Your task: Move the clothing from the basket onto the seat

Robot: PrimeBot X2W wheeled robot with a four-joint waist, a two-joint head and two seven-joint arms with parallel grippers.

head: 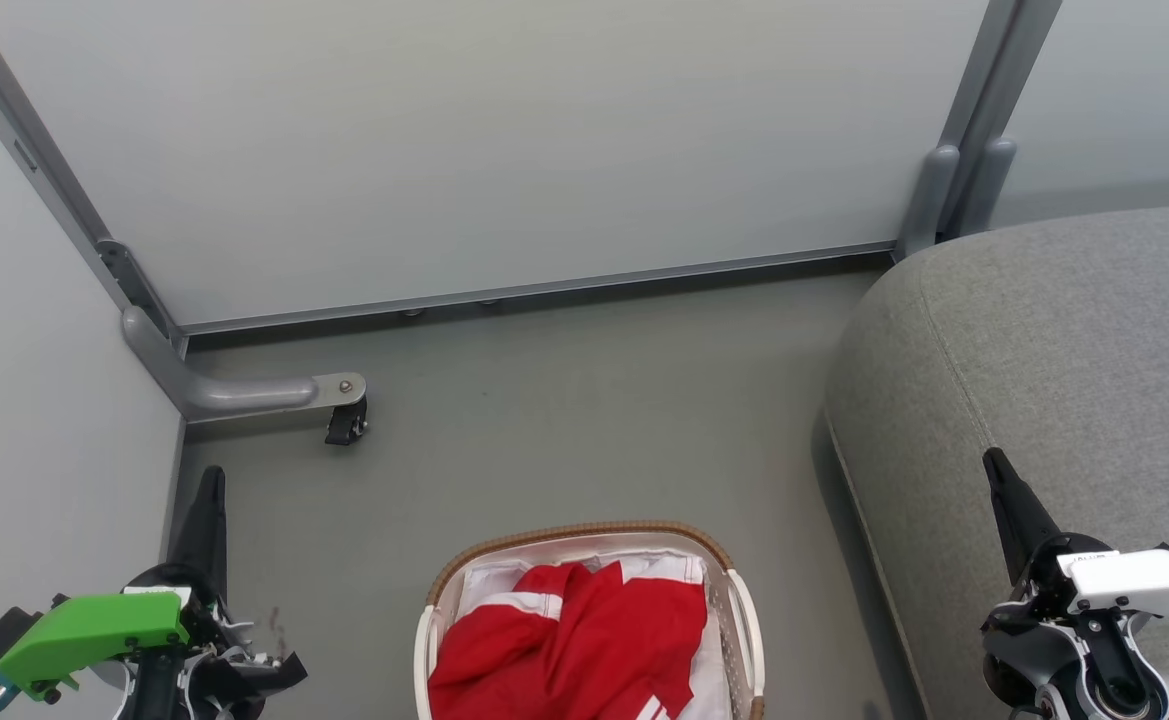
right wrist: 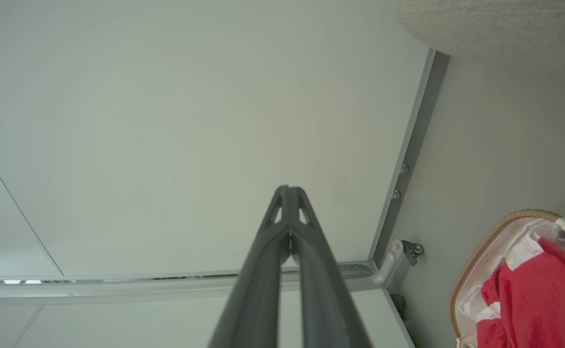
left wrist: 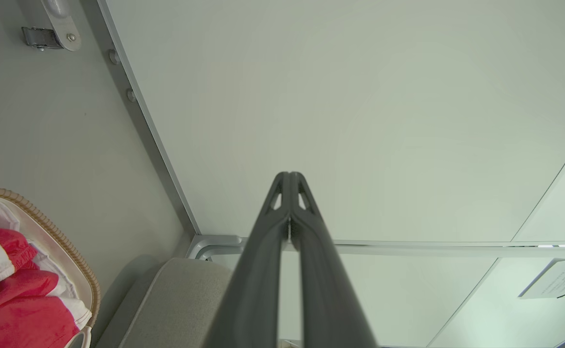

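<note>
Head view: red clothing heaped in basket, seat just right of it. Left tool and right tool flank basket, apart from it.
Left wrist view: fingers pressed together, empty.
Right wrist view: same.
Best: spread one tool, pinch top red fold, spare white liner.

The clothing at six o'clock is red and white cloth, not shiny. The basket is lined with white cloth — its rim is brown and woven. At three o'clock the seat is rough grey woven cloth. The floor is smooth and matt — the wall frame at twelve o'clock is dull grey metal.
</note>
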